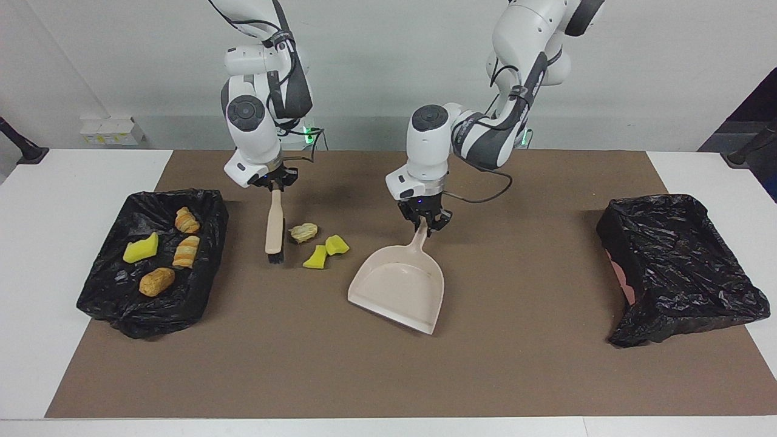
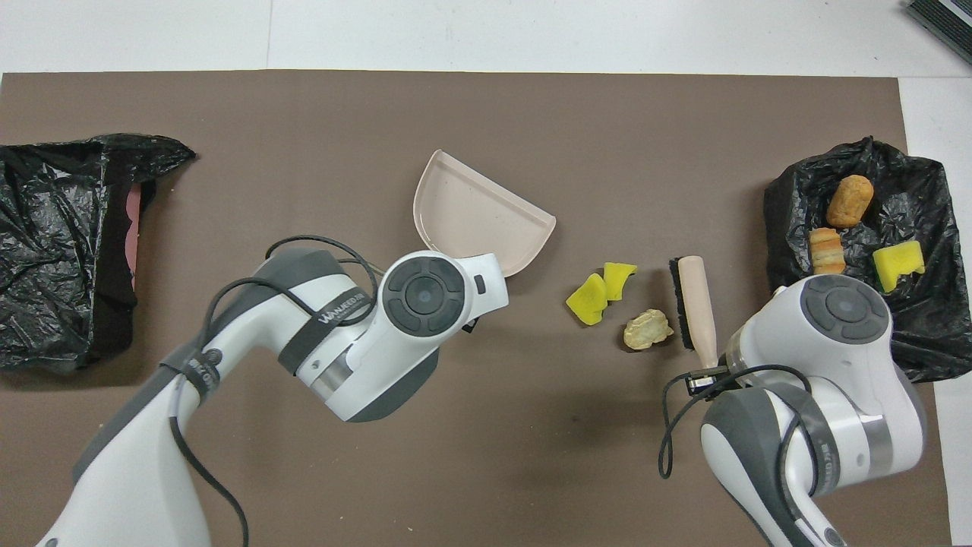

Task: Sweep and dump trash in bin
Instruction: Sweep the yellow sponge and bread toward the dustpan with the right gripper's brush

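Beige plastic makes up the dustpan, and wood the brush handle. The left gripper pinches the handle tip of the dustpan, whose pan rests on the brown mat near the middle of the table, its open mouth turned farther from the robots and slightly askew. The right gripper is clamped on the top of the brush handle; the brush slants low, away from the robots, with its dark bristles down at the mat, just beside the loose trash on the side toward the right arm's end of the table.

Three loose scraps lie between brush and dustpan: a tan bread-like lump nearest the brush, and two yellow sponge pieces touching each other, closer to the dustpan and a little farther from the robots than the lump. None of them is in the pan.

At the right arm's end sits a bin lined with black plastic, holding more scraps: a yellow sponge piece and three orange-brown bread lumps. At the left arm's end, well apart, stands a second black-lined bin, its bag crumpled over it.
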You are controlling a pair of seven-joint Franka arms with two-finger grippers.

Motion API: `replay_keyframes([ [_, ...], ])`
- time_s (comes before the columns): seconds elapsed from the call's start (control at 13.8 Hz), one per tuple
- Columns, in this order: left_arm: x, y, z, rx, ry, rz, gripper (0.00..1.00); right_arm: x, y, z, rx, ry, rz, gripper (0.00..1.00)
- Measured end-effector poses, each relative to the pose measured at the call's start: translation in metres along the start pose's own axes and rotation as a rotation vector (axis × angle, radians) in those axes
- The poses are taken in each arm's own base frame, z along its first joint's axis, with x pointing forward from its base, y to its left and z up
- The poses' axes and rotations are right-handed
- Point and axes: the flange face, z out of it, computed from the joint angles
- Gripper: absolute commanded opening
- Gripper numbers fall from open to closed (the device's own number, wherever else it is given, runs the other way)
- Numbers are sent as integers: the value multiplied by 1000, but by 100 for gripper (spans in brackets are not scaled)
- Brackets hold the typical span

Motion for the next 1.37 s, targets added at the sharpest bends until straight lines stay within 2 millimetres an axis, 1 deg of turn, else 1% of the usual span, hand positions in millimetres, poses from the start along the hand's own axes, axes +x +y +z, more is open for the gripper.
replay_keyframes([
  [0.07,-4,-16,-6,16,-20,64,0,1,0,7,1,5,-7,0],
  [0.14,-9,-28,-11,27,-41,127,0,3,-1,14,2,8,-9,0],
  [0.29,-17,-44,-16,35,-88,271,0,6,-5,27,2,1,-17,0],
  [0.51,-21,-68,-13,26,-116,502,0,8,-14,30,-3,3,-35,0],
  [0.65,-23,-80,-10,17,-124,634,0,7,-27,29,-10,6,-33,0],
  [0.8,-25,-81,-8,8,-131,736,0,5,-44,27,-7,10,6,0],
  [0.94,-31,-75,-2,-2,-145,829,0,4,-57,24,16,12,51,0],
  [1.23,-51,-53,13,15,-133,884,0,4,-68,20,67,9,105,0],
  [1.37,-57,-51,14,20,-142,889,0,4,-85,13,76,19,104,0],
])
